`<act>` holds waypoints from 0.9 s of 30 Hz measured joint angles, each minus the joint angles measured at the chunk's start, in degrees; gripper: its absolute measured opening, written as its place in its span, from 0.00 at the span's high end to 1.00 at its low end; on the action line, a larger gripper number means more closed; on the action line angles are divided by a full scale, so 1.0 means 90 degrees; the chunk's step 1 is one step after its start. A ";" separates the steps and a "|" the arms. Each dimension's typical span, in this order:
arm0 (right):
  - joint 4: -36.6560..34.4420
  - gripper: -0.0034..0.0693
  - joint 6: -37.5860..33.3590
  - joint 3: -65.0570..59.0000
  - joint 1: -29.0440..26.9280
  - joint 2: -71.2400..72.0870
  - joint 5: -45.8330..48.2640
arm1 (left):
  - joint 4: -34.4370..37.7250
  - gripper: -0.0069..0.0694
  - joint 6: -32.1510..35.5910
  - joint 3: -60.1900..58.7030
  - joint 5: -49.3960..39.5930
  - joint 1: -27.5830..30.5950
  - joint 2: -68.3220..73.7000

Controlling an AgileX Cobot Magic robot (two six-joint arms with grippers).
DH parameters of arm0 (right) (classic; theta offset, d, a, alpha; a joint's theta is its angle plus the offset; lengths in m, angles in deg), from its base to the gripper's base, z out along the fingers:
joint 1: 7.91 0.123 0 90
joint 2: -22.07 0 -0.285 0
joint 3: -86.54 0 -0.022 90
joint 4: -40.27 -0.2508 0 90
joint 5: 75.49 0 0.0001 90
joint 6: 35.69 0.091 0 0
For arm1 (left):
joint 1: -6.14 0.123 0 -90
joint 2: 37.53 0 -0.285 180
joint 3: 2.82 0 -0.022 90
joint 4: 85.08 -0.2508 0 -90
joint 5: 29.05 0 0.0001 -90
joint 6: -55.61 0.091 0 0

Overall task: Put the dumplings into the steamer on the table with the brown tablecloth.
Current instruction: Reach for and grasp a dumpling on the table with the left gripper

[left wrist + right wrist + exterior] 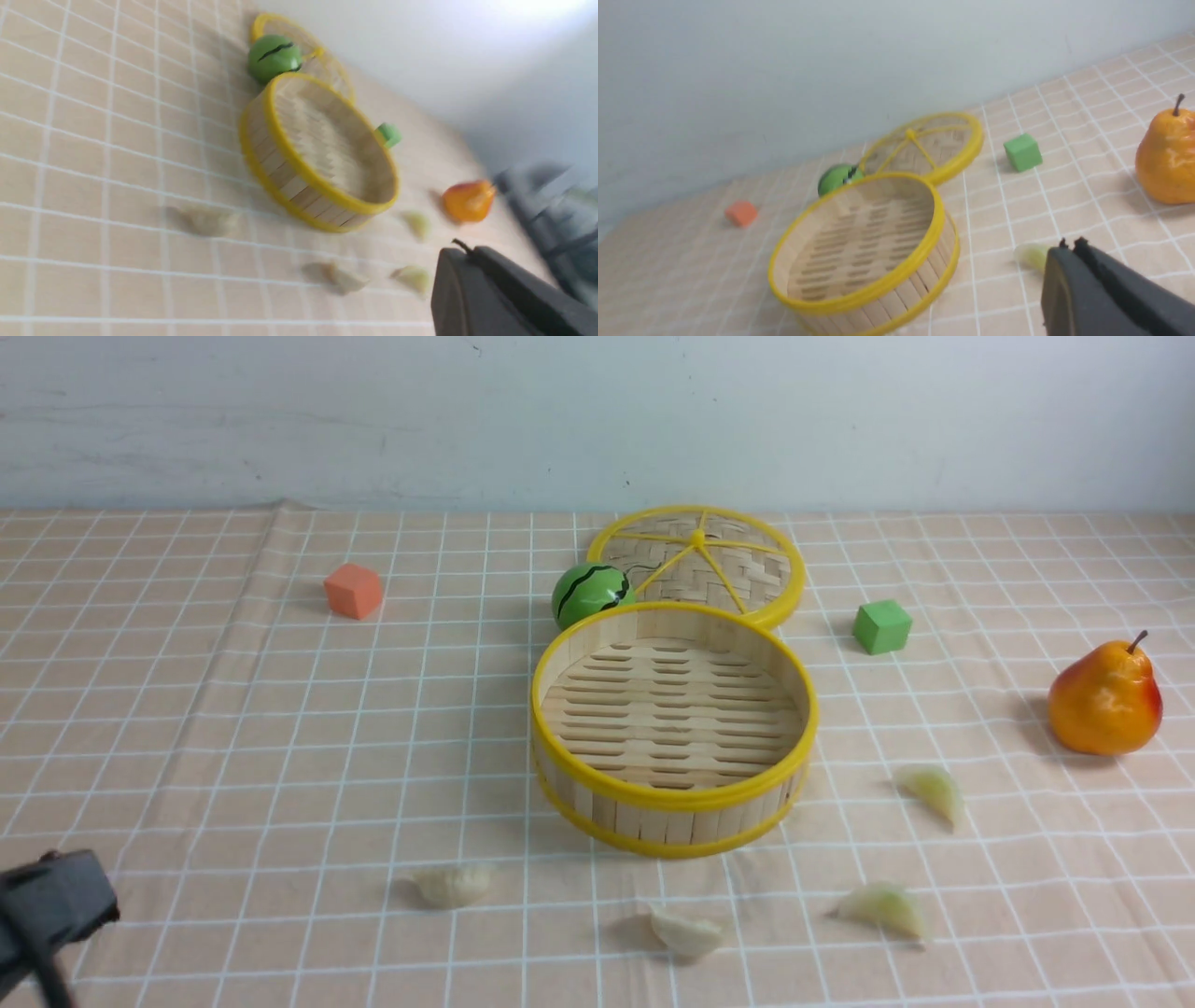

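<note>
Lid (709, 560), melon ball (590, 595), orange cube (353, 591), green cube (881, 626), pear (1104, 698)

The left pincer (455, 254) is seen as matte charcoal plastic with rough, toothed edges. A thin dark strand, possibly a wire, is noted at its tip. The right pincer (1069, 249) is finished alike, with small teeth moulded along its inner edge.

The left gripper (86, 898) is cut off by the front view's lower left corner, with only its dark tip showing. The left wrist view is smeared throughout: the dumplings (205, 220) are pale blots without pleats, and a dark shape (551, 219) near the edge cannot be made out. In the right wrist view the right gripper (1070, 246) hides most of a green dumpling (1028, 255), and the edge crops the pear (1164, 158).
</note>
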 joint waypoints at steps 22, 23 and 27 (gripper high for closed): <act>-0.0314 0.96 -0.2676 0.3251 0.1575 -0.4120 0.4204 | -0.4709 0.79 0.1751 0.3706 -0.2284 -0.3285 0.5688; -0.0314 0.95 -0.2681 0.3251 0.1583 -0.4120 0.4199 | -0.4709 0.73 0.1790 0.3822 -0.2187 -0.3410 0.6014; -0.0314 0.95 -0.2689 0.3251 0.1588 -0.4120 0.4199 | -0.4709 0.58 0.1830 0.4076 -0.1973 -0.3609 0.6696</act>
